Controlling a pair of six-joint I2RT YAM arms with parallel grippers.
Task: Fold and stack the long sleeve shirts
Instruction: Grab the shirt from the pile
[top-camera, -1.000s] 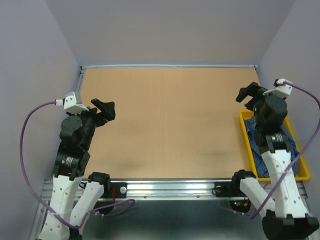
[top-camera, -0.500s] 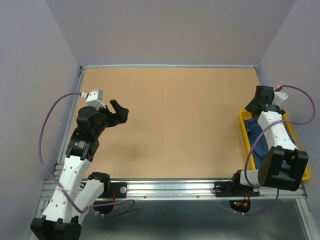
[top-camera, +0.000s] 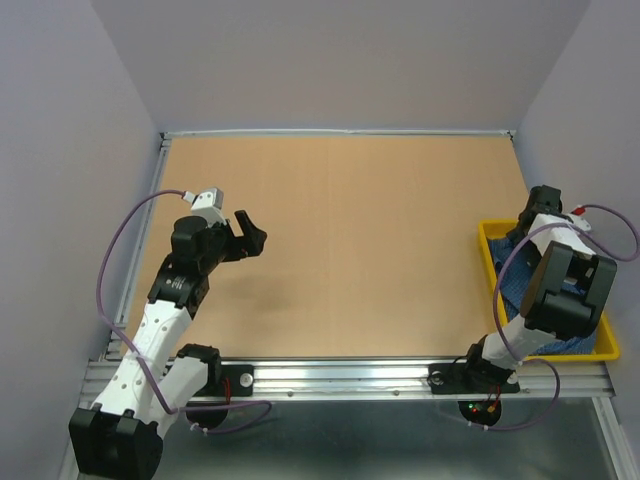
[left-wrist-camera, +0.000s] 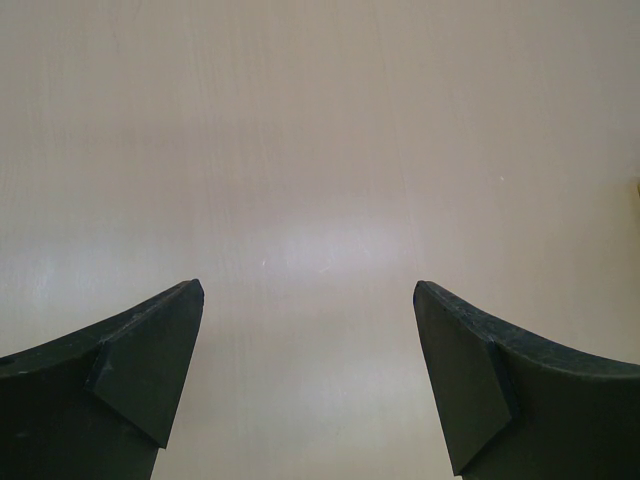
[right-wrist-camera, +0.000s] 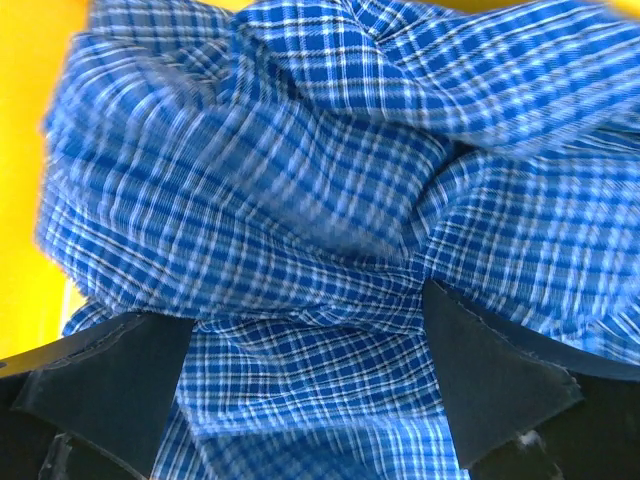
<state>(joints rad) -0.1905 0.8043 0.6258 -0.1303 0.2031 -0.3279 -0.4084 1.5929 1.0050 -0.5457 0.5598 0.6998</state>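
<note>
The blue checked long sleeve shirt (right-wrist-camera: 300, 170) lies crumpled in the yellow tray (right-wrist-camera: 20, 150). It also shows in the top view (top-camera: 508, 292) at the table's right edge, partly hidden by my right arm. My right gripper (right-wrist-camera: 308, 305) is open and pushed down into the cloth, with a fold of shirt between its fingers (right-wrist-camera: 480, 370). In the top view it (top-camera: 522, 232) is at the tray's far end. My left gripper (top-camera: 250, 232) is open and empty over the bare table on the left side. In its wrist view (left-wrist-camera: 309, 287) only tabletop shows.
The tan table (top-camera: 380, 250) has walls at the back and both sides. The yellow tray's rim (top-camera: 487, 245) stands along the right edge near the right arm's base. A metal rail (top-camera: 340, 375) runs along the near edge.
My right arm has swung down and right, lowering its gripper into the tray onto the shirt. My left gripper has moved right and a little nearer over the table.
</note>
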